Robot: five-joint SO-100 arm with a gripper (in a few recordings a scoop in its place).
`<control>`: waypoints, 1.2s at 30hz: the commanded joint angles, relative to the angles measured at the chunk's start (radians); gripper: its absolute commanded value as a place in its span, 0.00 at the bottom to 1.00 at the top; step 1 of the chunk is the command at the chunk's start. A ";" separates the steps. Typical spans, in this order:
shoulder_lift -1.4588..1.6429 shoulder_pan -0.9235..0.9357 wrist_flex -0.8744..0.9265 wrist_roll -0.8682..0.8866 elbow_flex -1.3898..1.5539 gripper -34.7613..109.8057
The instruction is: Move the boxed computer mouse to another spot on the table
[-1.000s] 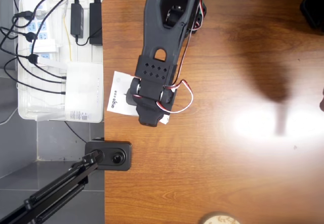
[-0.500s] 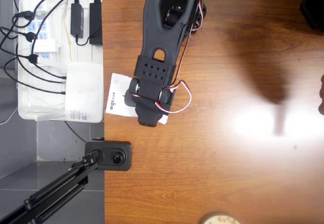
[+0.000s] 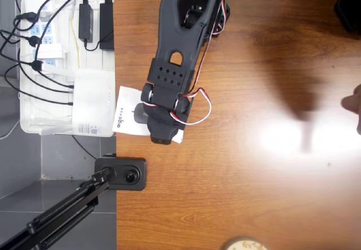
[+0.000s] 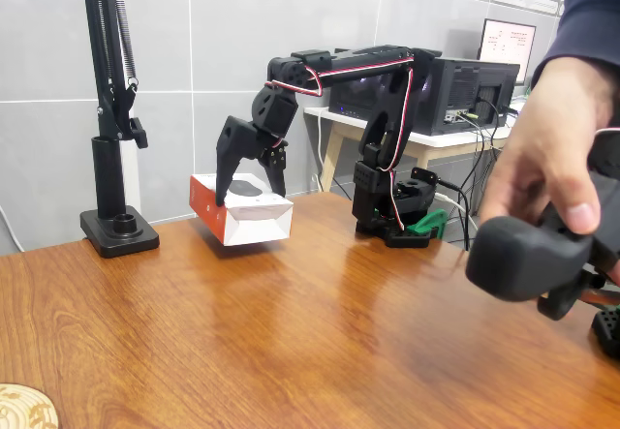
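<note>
Boxed computer mouse [image 4: 242, 212] has slid toward the table [image 3: 254, 193] edge; our gripper [image 4: 247, 183] squeezes it tight, lifting.

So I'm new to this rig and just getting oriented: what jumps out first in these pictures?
The black arm's gripper clamps the boxed computer mouse at the table's far edge; the box looks lifted. In the overhead view the box overhangs the table's left edge, beside a white tray of power strips.

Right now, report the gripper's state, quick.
Gripper: fingers shut on the boxed computer mouse, holding it off the table near the far edge.
</note>
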 commanded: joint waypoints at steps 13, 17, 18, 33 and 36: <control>0.057 -0.003 -0.350 0.029 0.011 0.60; 0.064 -0.003 -0.298 0.058 0.000 0.63; 0.066 -0.003 -0.270 0.063 -0.005 0.64; 0.086 -0.012 0.064 -0.078 -0.084 0.51; 0.092 -0.015 0.058 -0.083 -0.078 0.58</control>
